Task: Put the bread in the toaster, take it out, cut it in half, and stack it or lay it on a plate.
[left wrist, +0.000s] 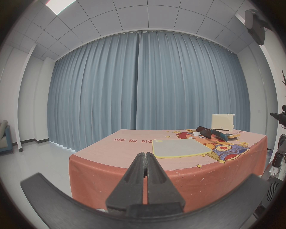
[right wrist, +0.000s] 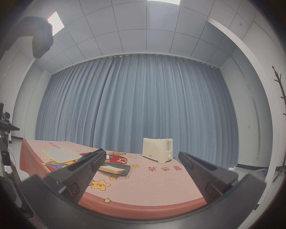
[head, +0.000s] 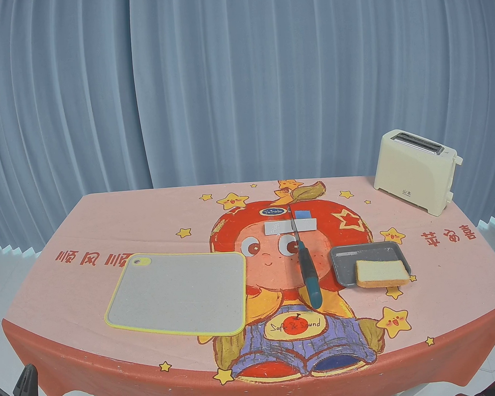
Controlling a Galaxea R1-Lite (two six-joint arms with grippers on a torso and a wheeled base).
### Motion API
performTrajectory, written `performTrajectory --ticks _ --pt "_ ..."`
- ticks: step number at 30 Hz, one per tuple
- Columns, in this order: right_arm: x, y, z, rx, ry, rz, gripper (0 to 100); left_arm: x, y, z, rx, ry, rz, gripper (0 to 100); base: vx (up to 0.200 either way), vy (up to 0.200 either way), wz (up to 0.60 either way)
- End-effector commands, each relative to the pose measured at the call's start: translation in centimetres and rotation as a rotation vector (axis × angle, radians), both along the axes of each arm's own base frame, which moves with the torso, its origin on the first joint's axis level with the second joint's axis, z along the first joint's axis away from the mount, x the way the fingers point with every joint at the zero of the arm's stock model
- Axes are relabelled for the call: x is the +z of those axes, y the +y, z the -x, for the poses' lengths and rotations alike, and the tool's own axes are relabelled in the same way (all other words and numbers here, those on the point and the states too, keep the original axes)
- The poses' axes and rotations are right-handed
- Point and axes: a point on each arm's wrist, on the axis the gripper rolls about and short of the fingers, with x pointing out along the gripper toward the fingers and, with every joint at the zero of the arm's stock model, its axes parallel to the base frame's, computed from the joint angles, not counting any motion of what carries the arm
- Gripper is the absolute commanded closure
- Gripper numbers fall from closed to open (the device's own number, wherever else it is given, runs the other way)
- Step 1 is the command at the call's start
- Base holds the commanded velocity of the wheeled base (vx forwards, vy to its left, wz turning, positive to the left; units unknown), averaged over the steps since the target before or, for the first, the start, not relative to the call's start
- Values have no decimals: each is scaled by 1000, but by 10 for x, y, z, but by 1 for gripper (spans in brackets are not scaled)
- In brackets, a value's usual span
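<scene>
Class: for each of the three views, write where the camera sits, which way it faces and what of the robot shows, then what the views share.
Head view: on the head, facing forward and down at the table; arm parts at the lower corners.
Left wrist view: low off the table's near left corner, facing across it toward the curtain; left gripper, fingers shut.
Right wrist view: low at the near right edge, facing the curtain; right gripper, fingers open.
Shared: all three show the toaster and cutting board.

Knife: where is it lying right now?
In the head view the knife lies mid-table, handle toward the robot, between the cutting board on the left and the tray holding the bread on the right.
</scene>
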Motion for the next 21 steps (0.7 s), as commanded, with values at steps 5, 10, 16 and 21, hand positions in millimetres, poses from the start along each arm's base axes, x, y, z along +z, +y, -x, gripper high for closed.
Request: performTrajectory --ticks 5,10,16,21 --pt "-15 0 -2 4 99 10 0 -5 0 -1 2 19 0 100 0 0 0" --pt "-14 0 -1 5 91 10 0 -5 0 -1 1 19 0 100 0 0 0" --pt "-13 1 -1 64 95 -3 0 -5 0 -1 1 19 0 100 0 0 0" --pt "-11 1 -1 100 105 -44 0 -5 0 -1 1 19 0 100 0 0 0"
